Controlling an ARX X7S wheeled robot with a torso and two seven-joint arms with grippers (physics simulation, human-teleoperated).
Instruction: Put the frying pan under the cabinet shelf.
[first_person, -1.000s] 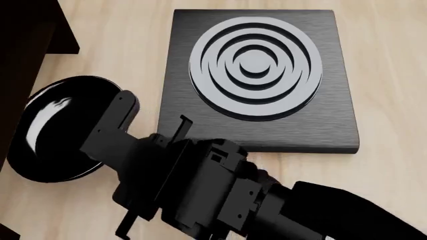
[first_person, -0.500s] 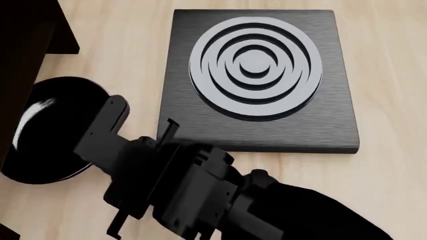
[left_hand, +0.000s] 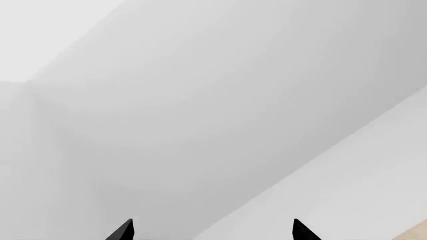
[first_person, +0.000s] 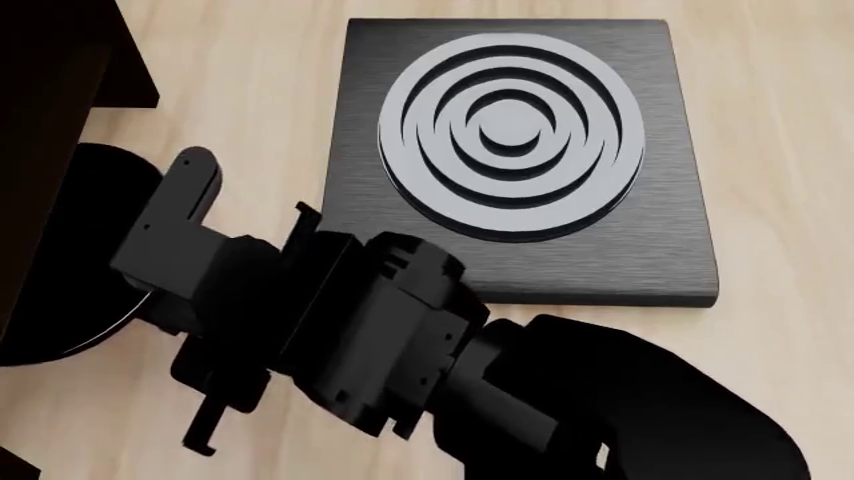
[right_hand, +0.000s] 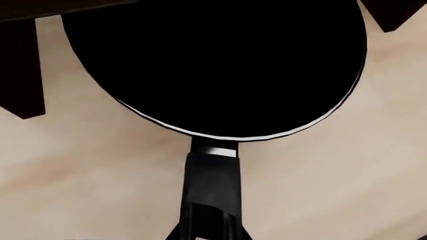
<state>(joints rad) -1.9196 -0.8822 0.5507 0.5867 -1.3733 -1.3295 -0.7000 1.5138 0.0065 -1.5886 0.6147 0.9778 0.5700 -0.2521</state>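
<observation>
In the head view the black frying pan (first_person: 94, 250) lies on the pale wooden table at the left, its left part in shadow beneath the dark cabinet shelf (first_person: 47, 100). My right gripper (first_person: 167, 260) is shut on the pan's handle, which the arm hides in this view. The right wrist view shows the round pan (right_hand: 220, 65) with its thin light rim, partly under the dark cabinet boards (right_hand: 20, 65). Its long handle (right_hand: 212, 185) runs back into my right gripper (right_hand: 210, 232). My left gripper (left_hand: 212, 232) is open and faces only a white wall.
A black square plate (first_person: 667, 240) bearing a disc of grey concentric rings (first_person: 511, 130) lies on the table to the right of the pan and close to my right arm. Bare wooden tabletop (first_person: 787, 150) shows to the right of the plate.
My right gripper has moved left with the pan. The pan has slid further under the cabinet shelf, and its pale reflection has gone dark.
</observation>
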